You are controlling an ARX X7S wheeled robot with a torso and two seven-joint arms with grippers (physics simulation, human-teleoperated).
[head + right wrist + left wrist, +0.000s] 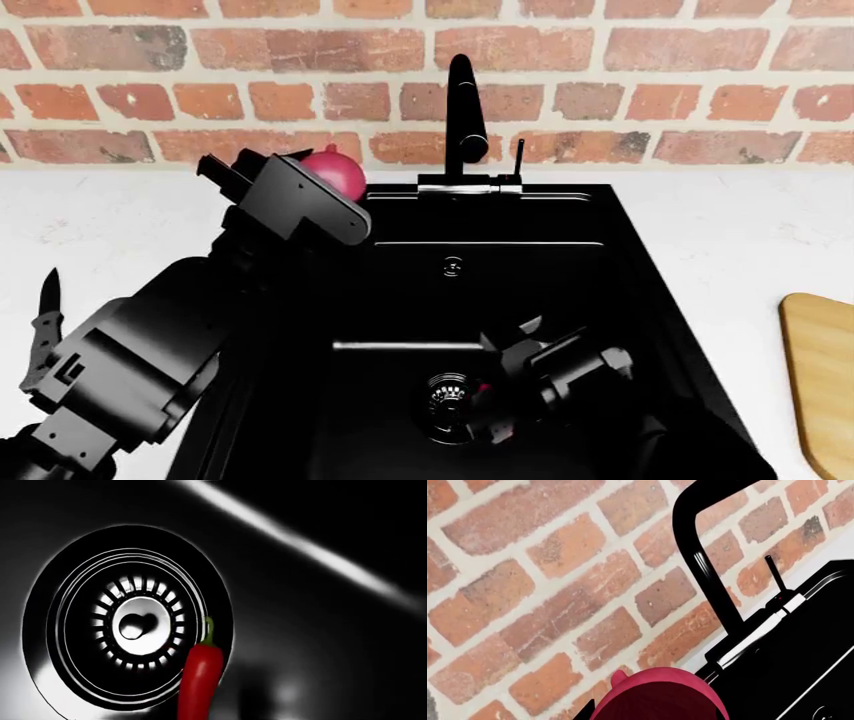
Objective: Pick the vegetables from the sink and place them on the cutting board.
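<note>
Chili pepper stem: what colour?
Green, on the bright red chili pepper lying by the drain. Right wrist view shows it best.

The purplish-red onion [336,170] is held up in the left gripper above the black sink's [627,260] back left corner. The slender red chili pepper [199,680] is lying by the round metal drain [133,625]. The tan cutting board [821,370] is lying well apart.
</note>
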